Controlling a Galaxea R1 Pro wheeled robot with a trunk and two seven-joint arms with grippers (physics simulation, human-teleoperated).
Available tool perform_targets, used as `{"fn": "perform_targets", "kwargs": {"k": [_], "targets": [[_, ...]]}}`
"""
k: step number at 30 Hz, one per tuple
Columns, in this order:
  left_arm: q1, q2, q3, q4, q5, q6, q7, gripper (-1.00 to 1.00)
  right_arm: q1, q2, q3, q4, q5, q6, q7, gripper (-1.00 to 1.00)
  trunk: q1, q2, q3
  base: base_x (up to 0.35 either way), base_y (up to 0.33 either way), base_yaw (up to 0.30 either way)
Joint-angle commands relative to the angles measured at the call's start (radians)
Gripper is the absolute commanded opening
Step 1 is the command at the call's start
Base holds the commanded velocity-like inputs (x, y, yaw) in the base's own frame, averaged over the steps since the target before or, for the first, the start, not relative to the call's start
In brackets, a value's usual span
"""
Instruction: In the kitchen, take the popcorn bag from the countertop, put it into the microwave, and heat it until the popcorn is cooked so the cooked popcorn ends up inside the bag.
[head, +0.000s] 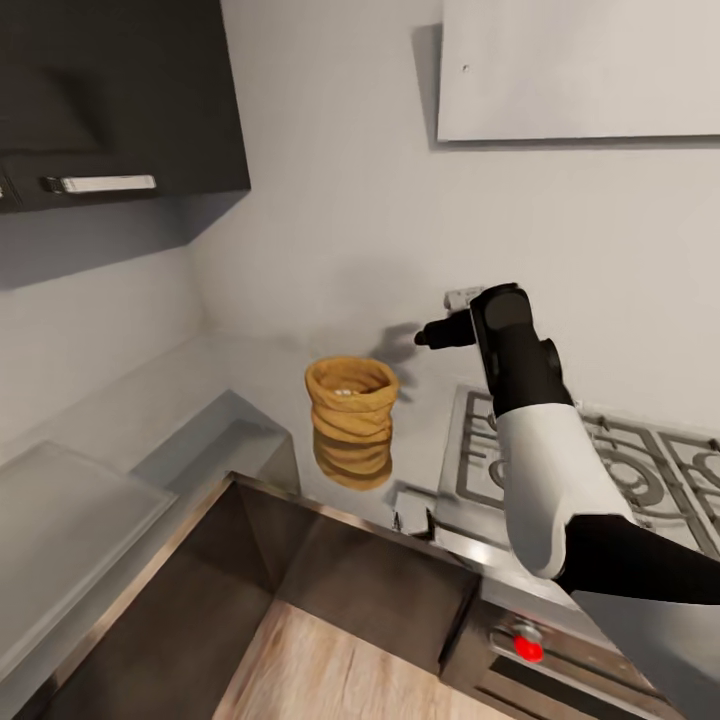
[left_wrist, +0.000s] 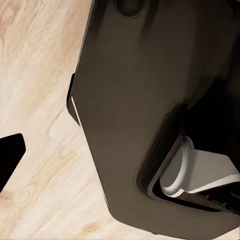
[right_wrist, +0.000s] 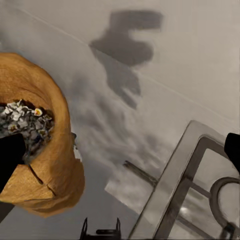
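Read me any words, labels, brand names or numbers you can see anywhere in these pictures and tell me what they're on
None: no readable text in any view.
The popcorn bag is plain tan, no print.
The upper cabinet and its handle carry no label.
The oven front has a red knob but no legible markings.
The gas hob shows no marks.

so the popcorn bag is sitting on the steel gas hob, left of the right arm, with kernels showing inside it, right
Not quite. The popcorn bag stands on the glossy countertop, beside the gas hob, not on it. The head view shows the bag apart from the grates. The rest holds: it is left of the right arm, and the right wrist view shows the popcorn inside it.
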Motion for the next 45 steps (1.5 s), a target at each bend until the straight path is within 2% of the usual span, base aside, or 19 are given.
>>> {"fn": "perform_targets", "kwargs": {"k": [1,3,14,20,21,23,25,26,28,30,33,36,39,45], "targets": [[0.000,0.000,0.000,0.000,0.004,-0.002,0.001,1.00,-0.001,0.001,-0.003,0.013,0.010,0.002,0.009,1.00,0.001,-0.001,-0.001,0.274,0.000,0.256],[0.000,0.000,0.000,0.000,0.004,-0.002,0.001,1.00,-0.001,0.001,-0.003,0.044,0.010,0.002,0.007,1.00,0.001,-0.001,-0.001,0.088,0.000,0.267],[0.000,-0.001,0.000,0.000,0.004,-0.002,0.001,1.00,-0.001,0.001,-0.004,0.047,0.012,0.002,0.000,1.00,0.001,-0.001,-0.001,0.007,0.000,0.265],[0.000,-0.002,0.000,0.000,0.003,-0.002,0.001,1.00,-0.001,0.001,-0.005,0.046,0.012,0.002,-0.004,1.00,0.001,-0.001,-0.001,0.000,0.000,0.039],[0.000,-0.002,0.000,0.000,0.003,-0.002,0.001,1.00,-0.001,0.001,-0.005,0.047,0.013,0.002,-0.013,1.00,0.001,-0.001,-0.001,0.000,0.000,0.008],[0.000,-0.002,0.000,0.000,0.003,-0.002,0.001,1.00,-0.001,0.001,-0.006,0.048,0.012,0.002,-0.076,1.00,0.001,-0.001,-0.001,0.000,0.000,0.003],[0.000,-0.002,0.000,0.000,0.003,-0.002,0.001,1.00,-0.001,0.001,-0.027,0.049,0.012,0.002,-0.156,1.00,0.001,-0.001,-0.001,0.000,0.000,0.001],[0.000,-0.002,0.000,0.000,0.003,-0.002,0.001,1.00,-0.001,0.001,-0.064,0.056,0.011,0.002,-0.197,1.00,0.001,-0.001,-0.001,0.000,0.000,0.000],[0.000,-0.002,0.000,0.000,0.003,-0.002,0.001,1.00,-0.001,0.001,-0.100,0.092,0.011,0.002,-0.216,1.00,0.001,-0.001,-0.001,0.000,0.000,0.000],[0.000,-0.002,0.000,0.000,0.003,-0.002,0.001,1.00,-0.001,0.001,-0.118,0.161,0.010,0.002,-0.224,1.00,0.001,-0.001,-0.001,0.000,0.000,0.000],[0.000,-0.002,0.000,0.000,0.003,-0.002,0.001,1.00,-0.001,0.001,-0.128,0.225,0.010,0.002,-0.228,1.00,0.001,-0.001,-0.001,0.000,0.000,0.000],[0.000,-0.002,0.001,0.000,0.003,-0.002,0.001,1.00,-0.004,0.001,-0.129,0.236,0.009,0.002,-0.229,1.00,0.001,-0.001,-0.001,0.000,0.000,0.000],[0.000,-0.002,0.001,0.000,0.003,-0.002,0.001,1.00,-0.038,0.001,-0.128,0.291,0.008,0.002,-0.230,1.00,0.001,-0.001,-0.001,0.000,0.000,0.000],[0.000,-0.002,0.001,0.000,0.003,-0.002,0.001,1.00,-0.052,0.001,-0.128,0.317,0.010,0.002,-0.231,1.00,0.001,-0.001,-0.001,0.000,0.000,0.000]]}}
